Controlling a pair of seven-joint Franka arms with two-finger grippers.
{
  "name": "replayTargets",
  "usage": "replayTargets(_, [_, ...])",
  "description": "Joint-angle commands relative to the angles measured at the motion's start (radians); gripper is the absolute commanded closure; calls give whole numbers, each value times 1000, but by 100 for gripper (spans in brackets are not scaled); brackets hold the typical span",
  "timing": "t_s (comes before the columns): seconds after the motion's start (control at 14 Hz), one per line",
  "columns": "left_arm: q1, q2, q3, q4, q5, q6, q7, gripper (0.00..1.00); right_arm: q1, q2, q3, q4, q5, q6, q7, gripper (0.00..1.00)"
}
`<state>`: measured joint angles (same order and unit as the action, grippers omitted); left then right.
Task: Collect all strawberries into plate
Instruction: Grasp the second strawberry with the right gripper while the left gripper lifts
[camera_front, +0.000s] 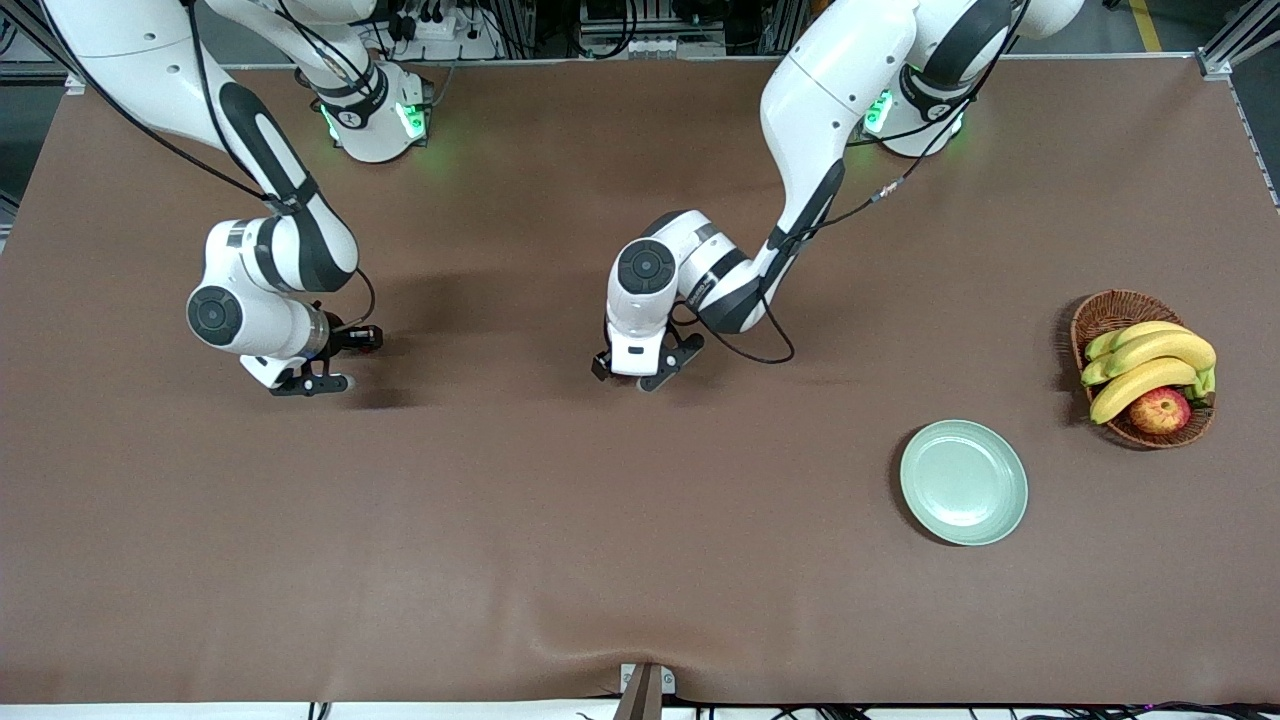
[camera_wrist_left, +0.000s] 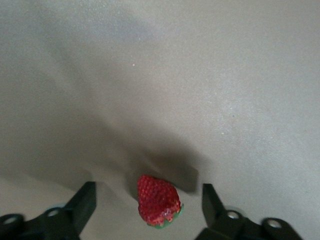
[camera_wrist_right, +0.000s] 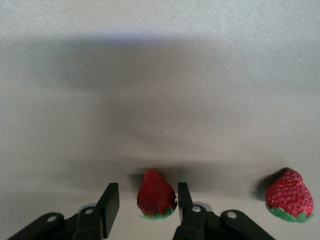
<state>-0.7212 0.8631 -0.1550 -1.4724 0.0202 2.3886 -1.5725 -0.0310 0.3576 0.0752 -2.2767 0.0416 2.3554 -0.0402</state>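
Note:
In the left wrist view one strawberry lies on the brown table between the spread fingers of my left gripper, touching neither. In the right wrist view a second strawberry lies between the fingers of my right gripper, with a gap on one side. A third strawberry lies beside it, outside the fingers. In the front view both grippers, left and right, are low over the table and hide the berries. The mint-green plate is empty, toward the left arm's end.
A brown wicker basket with bananas and a red-yellow apple stands beside the plate, closer to the table's end. A small bracket sits at the table edge nearest the front camera.

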Motion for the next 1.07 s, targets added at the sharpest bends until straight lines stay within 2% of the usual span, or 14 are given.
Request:
replayTargets(0.0, [-15, 5, 9, 12, 24, 4, -11, 32, -15, 1, 0, -7, 17, 2, -7, 63])
replayTargets(0.07, [-15, 4, 9, 12, 24, 4, -12, 46, -17, 3, 0, -7, 17, -1, -9, 72])
replayTargets(0.21, [-20, 4, 9, 12, 26, 4, -12, 60, -17, 1, 0, -7, 15, -2, -10, 88])
replayTargets(0.36, [-20, 2, 8, 12, 23, 4, -29, 100, -17, -2, 1, 3, 15, -24, -6, 100])
replayTargets(0.57, [-20, -3, 9, 12, 26, 4, -15, 100, -13, -12, 3, 46, 20, -76, 10, 100])
replayTargets(0.86, [14, -68, 14, 12, 76, -5, -17, 100, -9, -6, 1, 250, 104, -330, 48, 100])
replayTargets(1.0, [55, -123, 25, 12, 104, -28, -15, 100, 19, -5, 1, 305, 107, -375, 126, 100])
